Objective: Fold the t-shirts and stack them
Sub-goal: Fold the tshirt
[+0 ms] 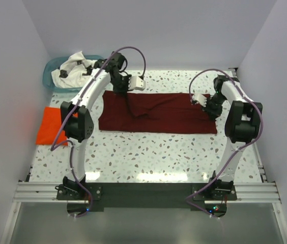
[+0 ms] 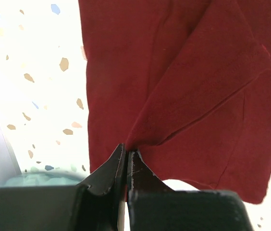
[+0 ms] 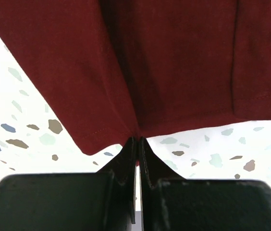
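The dark maroon t-shirt [image 1: 159, 113] lies spread in a long band across the middle of the table. My left gripper [image 1: 123, 91] is shut on a fold of it near its far left edge; the left wrist view shows the pinched cloth [image 2: 183, 86] rising to the fingertips [image 2: 115, 163]. My right gripper [image 1: 210, 109] is shut on the shirt's right end; the right wrist view shows its hem [image 3: 126, 72] pinched between the fingertips [image 3: 129, 149]. The bright orange-red t-shirt [image 1: 49, 126] lies folded at the left edge. The white t-shirt with black print [image 1: 72, 71] sits in the basket.
A teal plastic basket [image 1: 48, 76] stands at the back left corner. White walls close in the table on the left, back and right. The speckled tabletop [image 1: 159, 152] runs to the metal rail at the near edge.
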Available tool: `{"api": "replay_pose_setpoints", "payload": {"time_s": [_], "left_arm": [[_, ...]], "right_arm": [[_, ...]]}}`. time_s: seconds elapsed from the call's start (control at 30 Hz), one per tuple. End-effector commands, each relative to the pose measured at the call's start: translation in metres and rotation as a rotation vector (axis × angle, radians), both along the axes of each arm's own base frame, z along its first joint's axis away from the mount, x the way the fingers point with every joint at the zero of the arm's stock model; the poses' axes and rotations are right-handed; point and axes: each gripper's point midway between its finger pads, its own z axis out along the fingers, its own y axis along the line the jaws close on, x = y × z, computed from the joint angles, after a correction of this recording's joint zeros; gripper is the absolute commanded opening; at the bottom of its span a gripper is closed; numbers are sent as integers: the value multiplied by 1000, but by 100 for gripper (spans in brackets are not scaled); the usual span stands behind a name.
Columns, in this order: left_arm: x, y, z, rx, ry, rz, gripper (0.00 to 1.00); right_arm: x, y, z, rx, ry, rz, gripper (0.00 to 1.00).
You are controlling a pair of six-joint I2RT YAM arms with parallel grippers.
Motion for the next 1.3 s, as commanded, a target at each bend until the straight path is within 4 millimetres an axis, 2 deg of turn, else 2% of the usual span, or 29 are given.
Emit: {"api": "replay_pose_setpoints", "payload": {"time_s": [0.0, 0.33, 0.6, 0.83, 0.9, 1.03, 1.2, 1.27], "left_arm": [[23, -4, 34, -84, -145, 14, 0], [35, -12, 27, -106, -198, -37, 0], [41, -12, 22, -107, -223, -54, 0], [38, -1, 37, -146, -237, -56, 0], [35, 3, 36, -148, -232, -62, 0], [35, 6, 45, -172, -258, -62, 0], [40, 7, 31, -160, -244, -52, 0], [43, 5, 31, -165, -245, -49, 0]], "right_arm": [[8, -1, 9, 19, -17, 3, 0], [16, 0, 10, 32, -42, -12, 0], [15, -5, 6, 21, -26, -12, 0], [9, -6, 15, 47, -43, -16, 0], [10, -5, 16, 58, -54, -19, 0], [9, -3, 15, 64, -54, -21, 0], [13, -5, 8, 60, -46, -36, 0], [18, -6, 10, 55, -59, -44, 0]]}}
